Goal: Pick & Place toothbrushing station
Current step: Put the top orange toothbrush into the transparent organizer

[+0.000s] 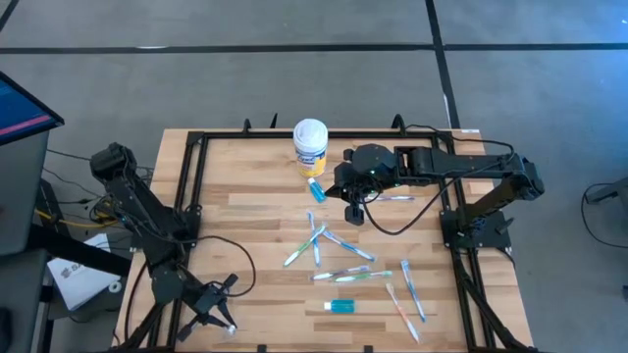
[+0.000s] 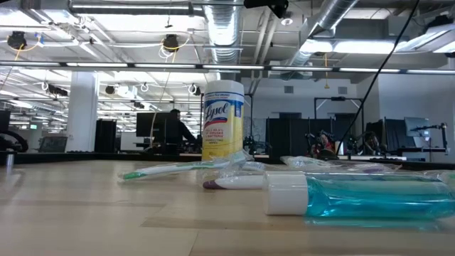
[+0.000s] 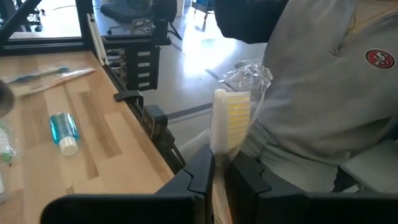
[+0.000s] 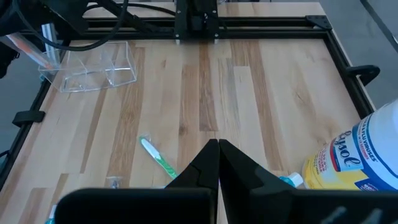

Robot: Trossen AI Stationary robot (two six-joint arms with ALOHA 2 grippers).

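Note:
Several slim toothbrushes (image 1: 339,260) lie scattered flat on the wooden table's middle and right. One teal toothpaste tube (image 1: 341,307) lies near the front edge, and also shows close in the low view (image 2: 362,195). A second tube (image 1: 316,189) lies beside the canister. My left gripper (image 1: 224,316) is at the table's front left corner, shut on a wrapped toothbrush (image 3: 229,118). My right gripper (image 1: 354,214) hangs shut above the table's middle, holding nothing (image 4: 218,144). My left gripper pinches a toothbrush in a clear wrapper between its two fingers (image 3: 199,168), on the handle just below the head (image 3: 219,163). The yellow-white head (image 3: 230,115) sticks up above the fingertips. The brush stands upright across the fingers and is lifted clear of the table.
A yellow Lysol canister (image 1: 310,145) stands upright at the table's far middle. A clear plastic organizer (image 4: 93,68) sits on the table's left part. A black frame (image 1: 191,186) edges the table. A person in a grey sweatshirt (image 3: 336,93) stands just past the near edge.

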